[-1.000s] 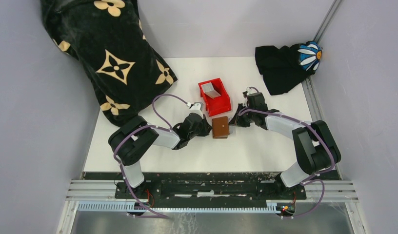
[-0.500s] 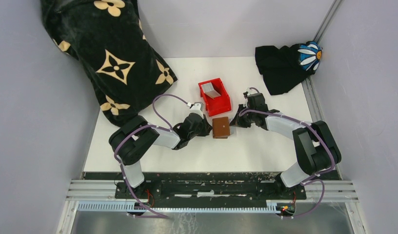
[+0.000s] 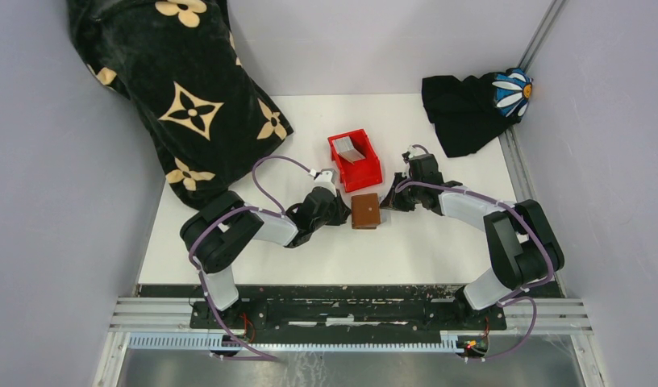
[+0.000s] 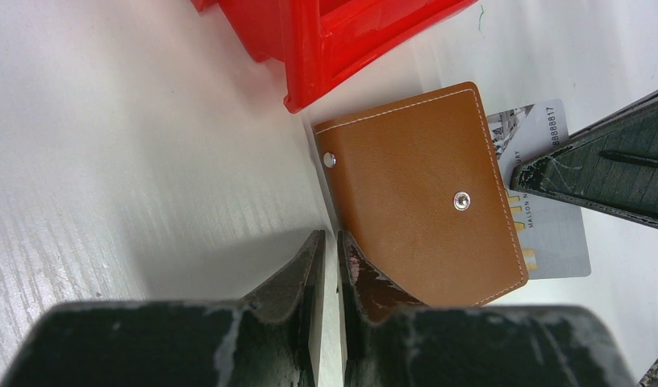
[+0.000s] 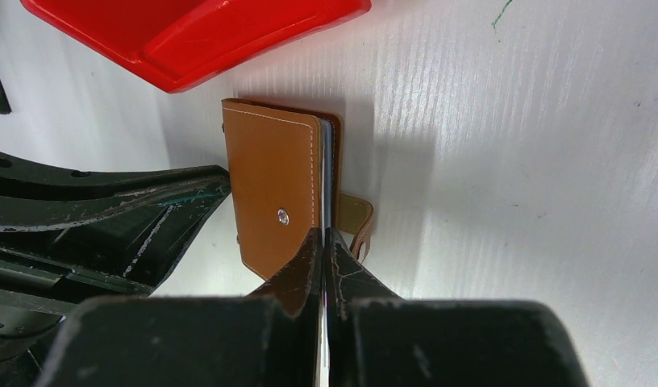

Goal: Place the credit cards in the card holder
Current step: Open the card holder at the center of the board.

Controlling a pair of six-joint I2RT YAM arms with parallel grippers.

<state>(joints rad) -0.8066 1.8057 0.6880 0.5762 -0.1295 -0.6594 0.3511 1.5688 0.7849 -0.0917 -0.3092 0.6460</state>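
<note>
Overhead: card holder (image 3: 364,210) flat on bench (image 3: 439,250) beside red bin (image 3: 356,160), between left gripper (image 3: 342,211) and right gripper (image 3: 386,201). Left wrist: jaws nearly together, whether gripping unclear; credit card (image 4: 551,234) partly inside holder. Right wrist: jaws pinch card edge.

Printed on credit card (image 4: 555,242): digits 8888817, word MAISON; rest illegible.

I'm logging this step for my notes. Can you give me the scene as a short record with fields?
card holder: brown, lying on the table beside the red bin
credit card: partly inside the card holder, sticking out toward the right gripper
right gripper: shut on the credit card
left gripper: at the card holder's opposite edge, jaws nearly together, grip unclear
red bin: more grey cards inside
</note>
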